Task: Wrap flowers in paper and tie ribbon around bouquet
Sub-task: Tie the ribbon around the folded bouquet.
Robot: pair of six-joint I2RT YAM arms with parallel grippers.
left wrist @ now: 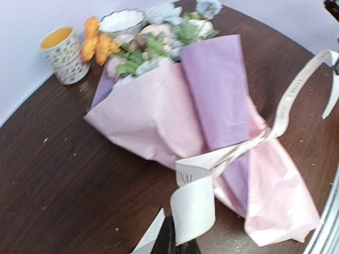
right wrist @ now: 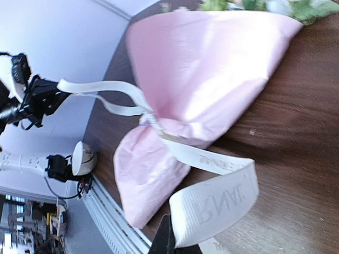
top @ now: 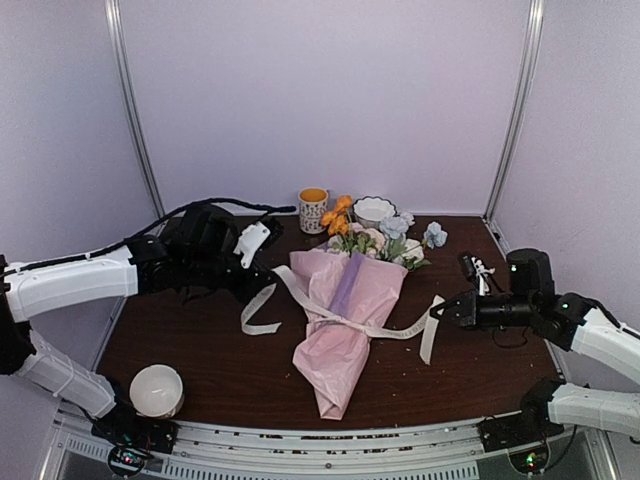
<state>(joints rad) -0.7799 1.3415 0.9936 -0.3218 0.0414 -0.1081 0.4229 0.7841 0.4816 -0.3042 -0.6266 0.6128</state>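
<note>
In the top view the left arm [top: 80,280] reaches in low from 9 o'clock, its forearm nearly level over the counter [top: 190,350] and its wrist bent down toward the middle. The left pincer [top: 266,284] is clamped on one end of the ribbon [top: 340,322], just off the upper left edge of the bouquet [top: 345,345]. In its wrist view the cream band, printed with lettering, curls up from between the dark fingers [left wrist: 168,238] and runs on to the wrap. A round white bowl [top: 157,390] sits at 7 o'clock near the front corner. The bouquet lies flat at the centre of the counter, narrow end toward 6 o'clock and blooms toward 12 to 1 o'clock. The paper [top: 330,375] is crinkly and pink outside, with a pale lilac strip showing down the middle of the cone. The flowers [top: 375,238], orange, cream, white and pale blue among green leaves, spill from the wide mouth just beside a patterned cup [top: 313,210] and a scalloped bowl [top: 373,210] at 12 o'clock. The ribbon crosses the cone at its waist and pinches the paper in there; a loose tail hangs from the left pincer at the bouquet's 9 o'clock. The right arm [top: 590,335] comes in from 3 o'clock, low and level, pointing toward 9 o'clock. The right pincer [top: 445,308] is closed on the ribbon's other end, apart from the paper, with a short tail hanging below it.
</note>
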